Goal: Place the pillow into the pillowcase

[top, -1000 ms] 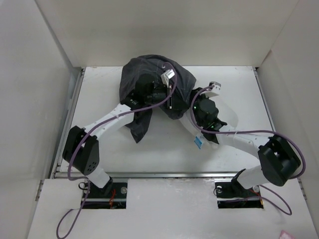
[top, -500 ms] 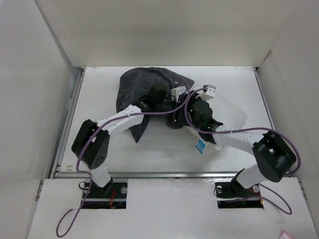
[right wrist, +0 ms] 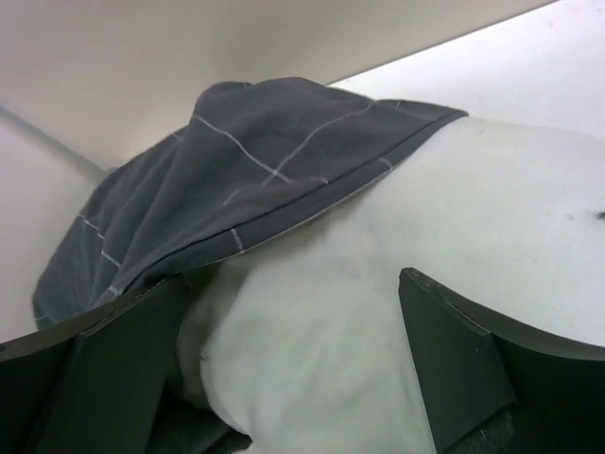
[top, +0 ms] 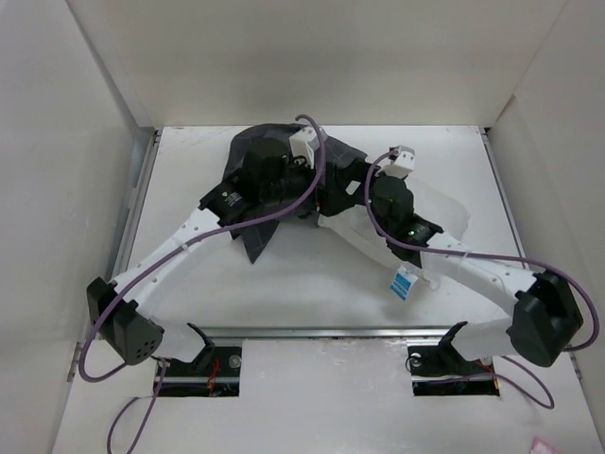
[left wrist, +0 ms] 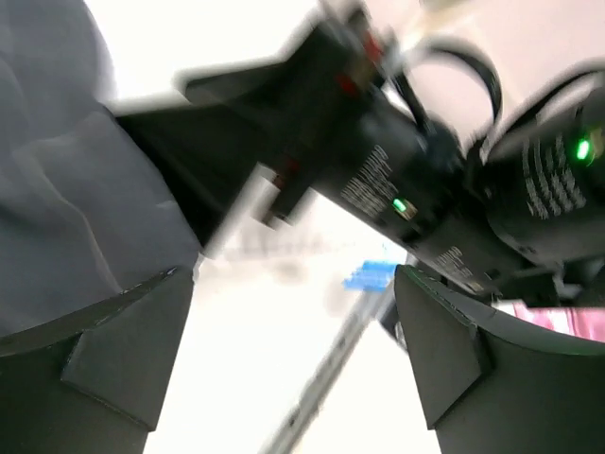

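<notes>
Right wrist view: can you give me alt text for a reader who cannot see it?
A dark grey checked pillowcase is draped over the far end of a white pillow, whose near part is bare. The right gripper sits close to the pillow, jaws wide open.

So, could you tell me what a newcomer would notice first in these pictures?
First, the dark checked pillowcase bunched at the far middle of the table, its hem lying over one end of the white pillow. Next, the left arm and right arm reaching in to meet above it, both with jaws wide apart and holding nothing.
</notes>
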Controlling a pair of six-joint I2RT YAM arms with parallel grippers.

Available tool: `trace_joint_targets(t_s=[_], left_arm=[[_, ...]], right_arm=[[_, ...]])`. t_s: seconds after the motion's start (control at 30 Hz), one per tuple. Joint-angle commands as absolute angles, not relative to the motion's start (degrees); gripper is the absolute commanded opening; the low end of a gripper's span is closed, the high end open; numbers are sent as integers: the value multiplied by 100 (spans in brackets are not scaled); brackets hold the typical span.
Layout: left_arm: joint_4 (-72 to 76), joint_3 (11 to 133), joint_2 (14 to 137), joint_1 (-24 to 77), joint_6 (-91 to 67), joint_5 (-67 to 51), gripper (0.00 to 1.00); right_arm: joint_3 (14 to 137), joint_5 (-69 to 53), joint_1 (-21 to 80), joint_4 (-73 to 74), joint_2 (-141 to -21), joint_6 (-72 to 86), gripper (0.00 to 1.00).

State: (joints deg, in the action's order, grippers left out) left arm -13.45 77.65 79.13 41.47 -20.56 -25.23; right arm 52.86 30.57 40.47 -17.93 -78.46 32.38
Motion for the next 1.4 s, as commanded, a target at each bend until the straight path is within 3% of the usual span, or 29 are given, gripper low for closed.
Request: trace_joint_targets(t_s=[0.0,0.13,0.23,0.43,0.63,0.8,0.9,1.03,1.13,1.17,1.23,1.3,1.33,1.37], left_arm=[[-1406,8331,7612,4131,-1873,-1846,86],[-1406,8586,7559,4078,-1732,-1556,100],[-1406,8753,7559,4078,-1547,-1503,100],[-1757,9394,8559,4025,-1486,-344,100],[-2767,11203,10588,4025,-1195,219,92],[-3559,12820,11855,4078,-792,597,90],[-3621,12955,12260,4140,-651,1080,90],[-3674,13008,12577,4192,-501,1213,77],[-3735,13008,12796,4315,-501,1976,54],[-3735,13060,12797,4315,-501,2091,36],[-3735,13061,12850,4368,-501,2040,21],[-3534,13061,12797,4368,-501,1986,6],[-3455,13061,12797,4368,-449,1925,1],[-3367,13061,12745,4368,-448,1925,0]], right_arm=[[5651,3076,4061,-529,-7271,3261,99],[5239,2602,4061,-150,-6568,3033,99],[5115,2514,4061,96,-6128,2867,99],[5405,3490,3842,869,-5915,2733,99],[5589,1541,2428,1256,-6555,2936,99],[5968,1266,1996,1581,-7144,2470,99],[6029,888,1741,1433,-7338,2259,99],[6029,581,1670,1230,-7707,2145,99],[6029,229,1670,1107,-7857,2004,98],[6029,159,1670,1029,-7962,1943,96],[5960,-95,1670,906,-8077,1829,87],[5959,-280,1670,749,-8261,1767,60],[5907,-481,1670,677,-8323,1688,46],[5906,-544,1670,607,-8323,1688,14]])
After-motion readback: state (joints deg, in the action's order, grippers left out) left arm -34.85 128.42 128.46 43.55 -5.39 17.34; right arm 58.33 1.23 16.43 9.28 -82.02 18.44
